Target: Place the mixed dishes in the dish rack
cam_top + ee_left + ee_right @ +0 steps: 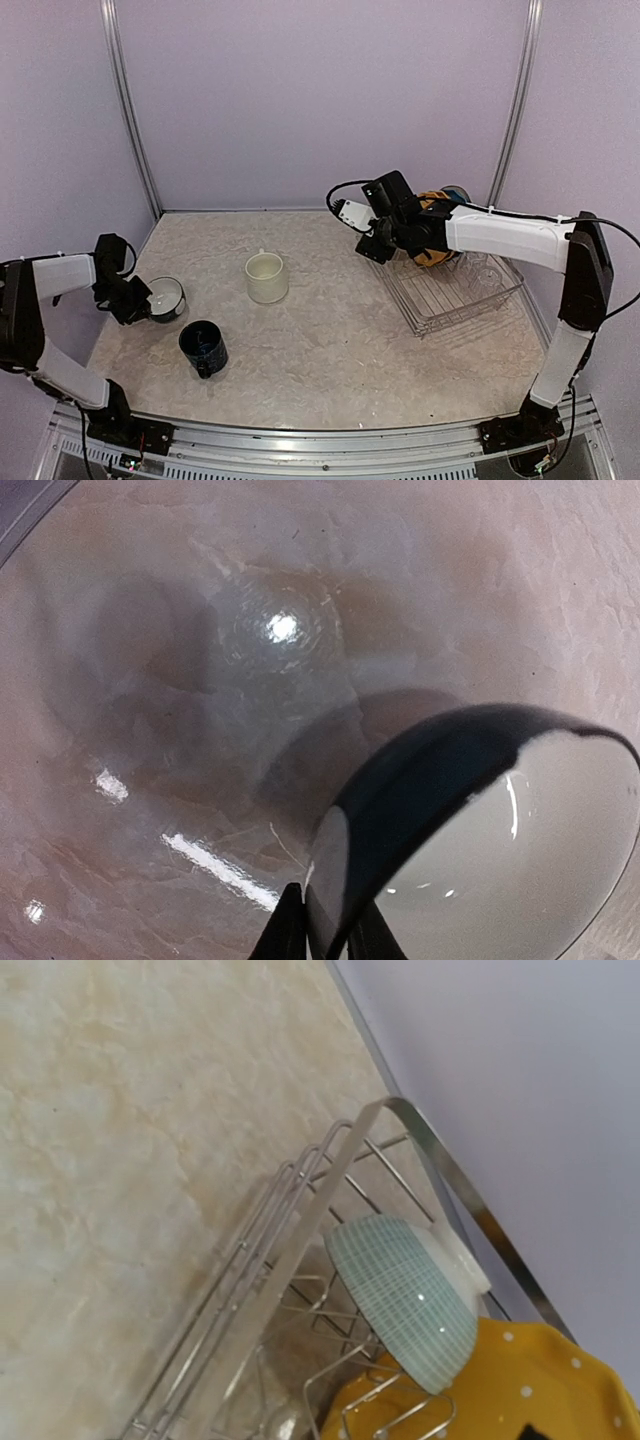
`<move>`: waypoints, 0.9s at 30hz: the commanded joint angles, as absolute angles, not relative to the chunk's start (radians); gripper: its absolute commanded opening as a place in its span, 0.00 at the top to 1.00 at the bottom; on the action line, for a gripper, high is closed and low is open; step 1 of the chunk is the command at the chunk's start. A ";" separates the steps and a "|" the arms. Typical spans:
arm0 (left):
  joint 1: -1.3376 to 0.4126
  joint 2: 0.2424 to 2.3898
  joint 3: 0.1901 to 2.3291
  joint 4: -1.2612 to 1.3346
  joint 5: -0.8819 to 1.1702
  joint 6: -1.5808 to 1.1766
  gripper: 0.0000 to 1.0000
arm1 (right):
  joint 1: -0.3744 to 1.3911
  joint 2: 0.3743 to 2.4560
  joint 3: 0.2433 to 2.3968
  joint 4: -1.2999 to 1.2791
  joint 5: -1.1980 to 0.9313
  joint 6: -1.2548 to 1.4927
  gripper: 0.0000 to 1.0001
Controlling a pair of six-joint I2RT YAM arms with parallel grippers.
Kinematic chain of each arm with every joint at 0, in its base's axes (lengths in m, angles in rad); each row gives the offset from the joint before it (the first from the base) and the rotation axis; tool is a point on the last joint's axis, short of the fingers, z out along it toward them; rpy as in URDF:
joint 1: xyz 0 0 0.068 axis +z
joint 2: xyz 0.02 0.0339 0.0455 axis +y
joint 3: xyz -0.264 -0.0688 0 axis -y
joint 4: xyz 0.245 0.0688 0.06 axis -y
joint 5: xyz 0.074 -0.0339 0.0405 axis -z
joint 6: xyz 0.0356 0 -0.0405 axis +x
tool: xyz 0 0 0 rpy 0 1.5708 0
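Currently, L hand [328,922] pinches rim of grey-teal cup [166,297], mouth up on surface [330,340], far left. Dish rack [450,305] lies well apart to right, nearer R hand [378,243], which is spread at rack's left edge.

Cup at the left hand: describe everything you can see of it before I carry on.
The cup is round and glossy, ceramic by its look, dark outside and pale grey-white inside, and it appears empty. No handle shows. It stands mouth up on the marbled table, towards its left side. The left hand straddles its rim, one finger inside and one outside, pinching the wall.
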State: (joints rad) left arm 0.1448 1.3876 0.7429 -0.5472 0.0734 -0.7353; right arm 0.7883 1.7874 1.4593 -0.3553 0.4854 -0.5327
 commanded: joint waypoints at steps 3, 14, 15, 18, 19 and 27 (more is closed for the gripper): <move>0.146 1.294 0.742 -0.526 0.254 -0.743 1.00 | 0.803 1.774 1.488 -0.402 0.422 -0.430 0.17; -0.056 1.126 0.847 -0.235 0.643 -1.005 1.00 | 0.827 1.671 1.522 -0.308 -0.030 -0.114 0.00; -0.088 1.144 0.876 -0.213 0.671 -1.023 1.00 | 0.833 1.667 1.527 -0.304 -0.065 -0.121 0.00; -0.191 1.228 0.935 -0.102 0.731 -1.070 1.00 | 0.838 1.651 1.534 -0.287 -0.152 -0.091 0.00; -0.217 1.263 0.937 -0.046 0.750 -1.094 1.00 | 0.838 1.642 1.526 -0.260 -0.183 -0.068 0.00; -0.380 1.541 1.009 0.420 0.910 -1.337 1.00 | 0.847 1.515 1.352 -0.016 -0.222 0.127 0.00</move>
